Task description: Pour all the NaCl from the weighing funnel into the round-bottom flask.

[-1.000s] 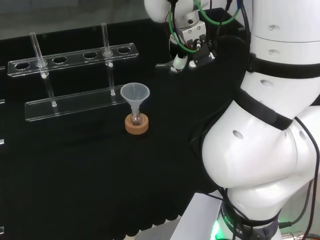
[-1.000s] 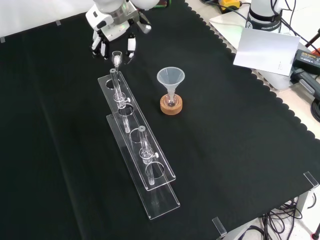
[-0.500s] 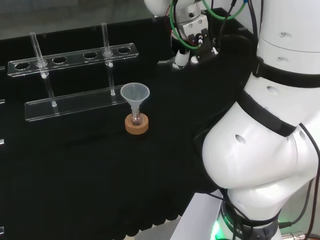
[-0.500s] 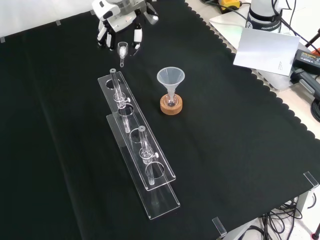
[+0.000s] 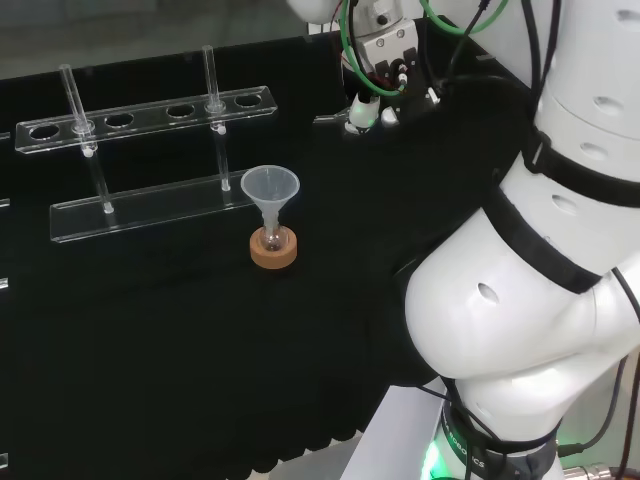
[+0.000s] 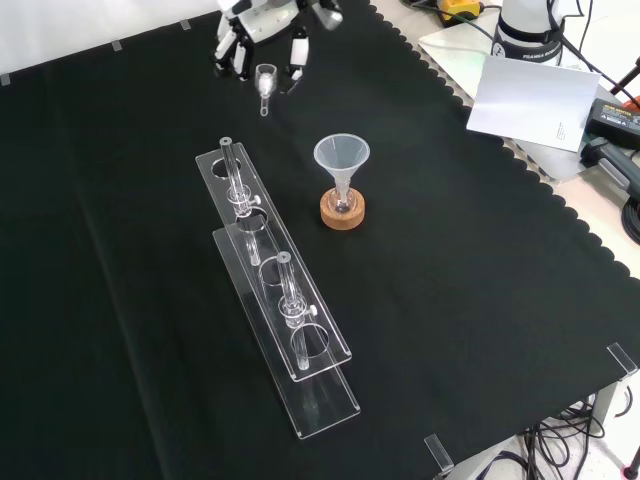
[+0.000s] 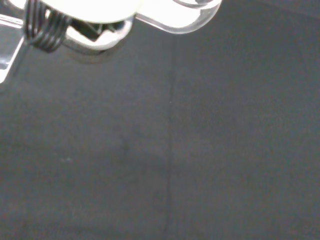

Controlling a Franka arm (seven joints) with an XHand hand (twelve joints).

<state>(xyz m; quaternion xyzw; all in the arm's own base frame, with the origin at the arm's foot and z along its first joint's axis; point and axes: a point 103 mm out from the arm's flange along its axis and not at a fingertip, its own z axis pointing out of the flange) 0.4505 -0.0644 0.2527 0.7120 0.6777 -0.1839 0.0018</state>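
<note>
The hand [image 6: 262,16] hangs over the far end of the cloth in the front view, fingers curled round a small clear weighing funnel [image 6: 265,78] whose cup faces up. In the head view the hand [image 5: 384,52] sits high, right of centre, the weighing funnel's [image 5: 329,119] thin stem poking out to its left. The small round-bottom flask [image 6: 342,204] stands on a cork ring [image 6: 342,214] with a clear plastic funnel [image 6: 341,154] in its neck, well nearer than the hand. The head view shows the same funnel [image 5: 270,186] and cork ring [image 5: 274,252]. What the weighing funnel holds I cannot tell.
A two-tier clear rack [image 6: 270,290] carrying two test tubes runs left of the flask in the front view; in the head view the rack [image 5: 150,150] lies behind it. A white sheet [image 6: 530,98] and cables lie past the cloth's scalloped right edge.
In the front view the hand has carried the weighing funnel up and rightwards, away from the rack's far end. In the head view it has risen slightly. Flask, funnel and rack are unmoved.
</note>
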